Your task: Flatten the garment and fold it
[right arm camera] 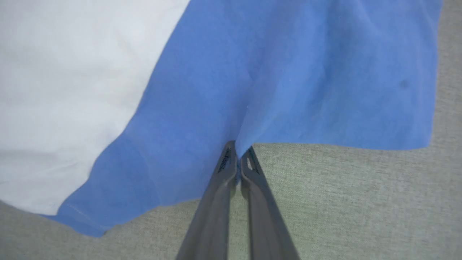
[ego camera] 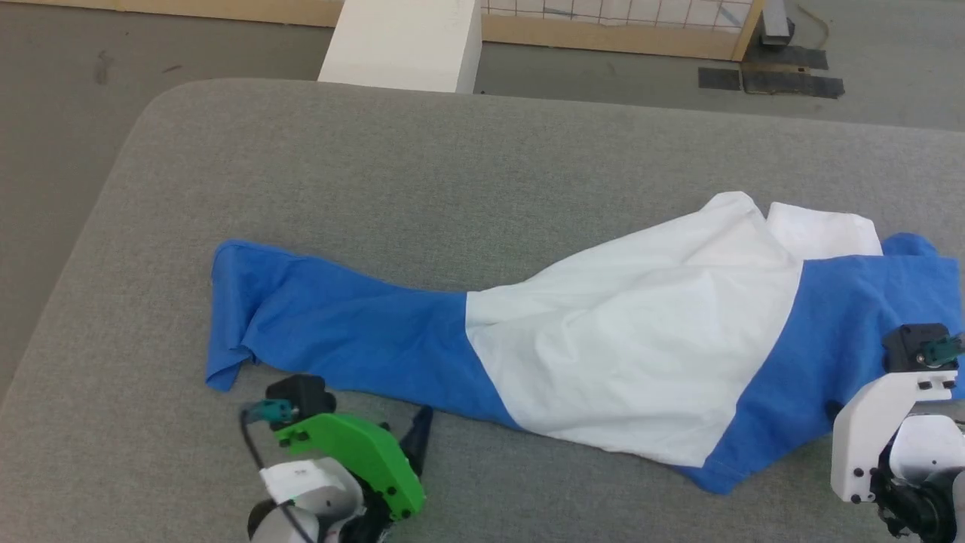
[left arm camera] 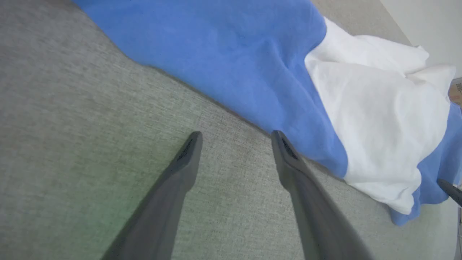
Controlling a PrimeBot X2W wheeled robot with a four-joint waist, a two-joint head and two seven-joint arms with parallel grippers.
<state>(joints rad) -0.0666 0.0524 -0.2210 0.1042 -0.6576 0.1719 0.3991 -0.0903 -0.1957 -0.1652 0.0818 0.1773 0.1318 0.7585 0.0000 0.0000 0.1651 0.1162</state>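
One shirt (ego camera: 626, 339) across grey table (ego camera: 377, 166), long axis left-right. Left gripper (left arm camera: 236, 141) wide apart, empty, beside blue sleeve (ego camera: 339, 320). Right gripper (right arm camera: 238, 153) pinches blue edge.

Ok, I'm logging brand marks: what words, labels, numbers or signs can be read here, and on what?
No text can be read in these pictures.
On the T-shirt: plain blue and white cloth, no print or tag visible.
On a brown cardboard-like thing at the left wrist view's right edge: a small dark printed mark, too small and blurred to read.
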